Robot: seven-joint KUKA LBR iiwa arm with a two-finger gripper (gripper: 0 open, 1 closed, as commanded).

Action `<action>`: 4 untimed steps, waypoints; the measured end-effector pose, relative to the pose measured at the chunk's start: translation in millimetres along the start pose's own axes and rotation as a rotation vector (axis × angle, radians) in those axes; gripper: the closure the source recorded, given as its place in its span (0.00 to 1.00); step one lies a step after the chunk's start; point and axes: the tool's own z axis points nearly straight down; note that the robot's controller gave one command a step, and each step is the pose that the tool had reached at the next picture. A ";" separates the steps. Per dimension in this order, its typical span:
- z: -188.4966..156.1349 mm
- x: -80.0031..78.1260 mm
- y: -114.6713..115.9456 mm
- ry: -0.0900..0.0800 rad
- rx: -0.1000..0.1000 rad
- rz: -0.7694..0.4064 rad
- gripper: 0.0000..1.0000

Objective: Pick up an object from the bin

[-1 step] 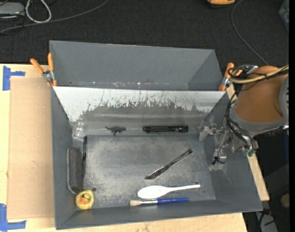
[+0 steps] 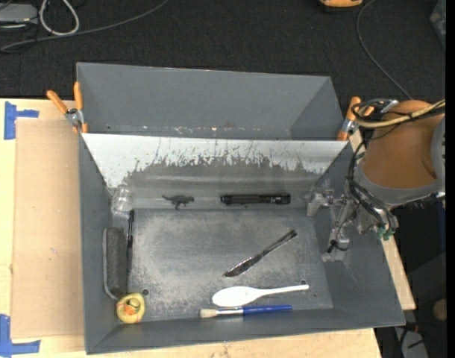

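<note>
My gripper (image 2: 336, 233) hangs over the right side of the bin, against the sloping right wall, with nothing seen in it. Nearest to it is a slim metal butter knife (image 2: 261, 254), lying slantwise on the bin floor to its left, handle end toward the gripper and apart from it. Below the knife lies a white plastic spoon (image 2: 254, 294), bowl to the left. A thin brush with a blue handle (image 2: 247, 312) lies along the front wall just under the spoon.
A black marker (image 2: 255, 198) and a small black toy animal (image 2: 179, 199) lie by the back wall. At the left are a long dark grey object (image 2: 115, 261), a thin black stick (image 2: 130, 233), a clear plastic piece (image 2: 121, 198) and a yellow tape measure (image 2: 130, 306).
</note>
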 end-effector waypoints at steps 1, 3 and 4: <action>62.8 -0.8 60.1 -0.001 -0.001 -0.097 0.00; 48.7 1.7 76.8 0.005 -0.003 -0.177 0.00; 68.4 2.0 96.1 -0.003 0.001 -0.462 0.00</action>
